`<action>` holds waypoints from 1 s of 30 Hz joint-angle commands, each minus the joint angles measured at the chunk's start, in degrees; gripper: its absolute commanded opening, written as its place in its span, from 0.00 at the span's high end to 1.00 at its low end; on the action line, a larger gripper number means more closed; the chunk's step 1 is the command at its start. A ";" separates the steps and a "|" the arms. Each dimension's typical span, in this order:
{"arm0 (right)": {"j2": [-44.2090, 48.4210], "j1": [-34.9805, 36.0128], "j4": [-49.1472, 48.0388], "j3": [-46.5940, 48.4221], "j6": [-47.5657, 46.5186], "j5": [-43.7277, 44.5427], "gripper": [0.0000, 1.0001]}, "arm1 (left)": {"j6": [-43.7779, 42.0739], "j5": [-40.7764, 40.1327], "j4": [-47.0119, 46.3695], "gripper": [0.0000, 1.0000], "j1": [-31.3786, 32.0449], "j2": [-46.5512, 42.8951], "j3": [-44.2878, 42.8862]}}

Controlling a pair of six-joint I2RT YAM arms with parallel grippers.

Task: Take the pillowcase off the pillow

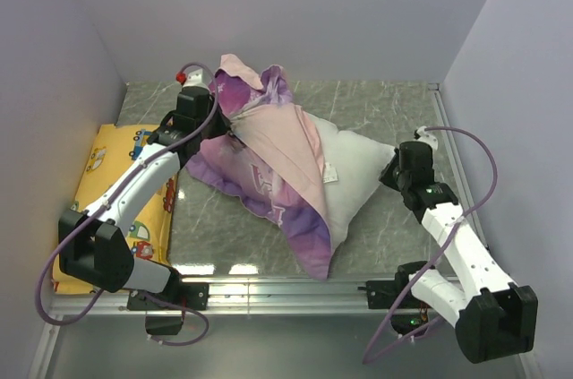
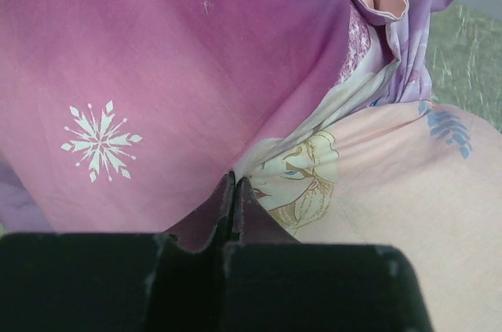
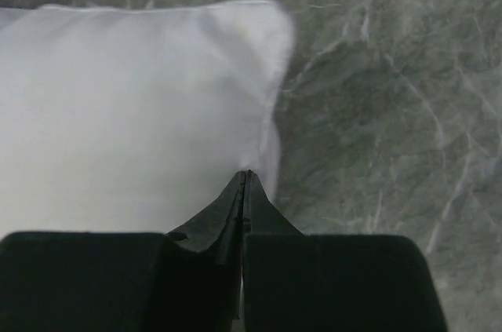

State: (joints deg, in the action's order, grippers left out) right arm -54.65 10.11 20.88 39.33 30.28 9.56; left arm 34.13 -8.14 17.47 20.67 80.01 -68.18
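Two arms reach in from the near edge of the grey marbled worktop (image 1: 376, 110), one to each side of the bundle lying in the middle. The pillowcase (image 1: 269, 155) is half off: its purple-to-pink cloth is bunched over the left and far part of the pillow (image 1: 358, 173), with a pale pink inside flap folded across the top and a purple corner trailing toward the near edge. The plain white right part of the pillow lies bare, a small tag (image 1: 329, 175) showing just beside the case's edge.

The left end effector (image 1: 218, 128) is at the left side of the bundle. In the left wrist view its tips (image 2: 234, 183) are pressed together on a fold of the pillowcase (image 2: 157, 73), next to a white snowflake (image 2: 100, 140) and the printed princess face (image 2: 302, 179).

The right end effector (image 1: 391, 171) sits at the bare right corner. In the right wrist view its tips (image 3: 247, 179) are closed tight, pinching the edge of the pillow (image 3: 133, 112) well above the worktop (image 3: 392, 112).

A yellow vehicle-print cushion (image 1: 107, 173) lies along the left wall, under the left arm.
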 commanded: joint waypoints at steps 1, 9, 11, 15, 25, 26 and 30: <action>-0.63 -1.67 3.19 4.07 -2.07 -3.14 1.00 | -1.43 0.39 -0.77 0.99 -2.91 -2.57 -0.64; 7.08 6.75 0.49 -0.55 3.01 -12.20 0.20 | -1.35 5.15 -2.88 1.00 -2.39 -1.70 1.21; 12.71 10.10 -2.50 -5.83 6.97 -13.34 0.05 | -1.08 5.24 -3.41 1.00 -1.77 -1.87 1.82; 20.61 12.65 -5.32 -12.25 11.63 -10.97 0.04 | -1.26 4.63 -3.24 1.00 0.16 -1.52 1.39; 38.21 12.74 0.82 -12.62 16.13 -4.73 0.02 | -0.56 3.66 -3.67 1.00 3.15 -0.12 1.47; 38.91 12.66 0.91 -12.44 15.60 -4.99 0.01 | -0.47 3.40 -3.85 0.99 3.85 0.06 1.65; 32.88 12.83 1.27 -11.12 14.45 -11.13 0.01 | 0.32 2.96 -4.64 1.00 4.91 0.85 1.65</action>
State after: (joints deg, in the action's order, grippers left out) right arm -17.85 22.37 21.63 26.24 45.15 1.65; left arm 33.80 -5.15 15.05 24.49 80.18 -66.43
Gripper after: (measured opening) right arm 0.988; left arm 0.013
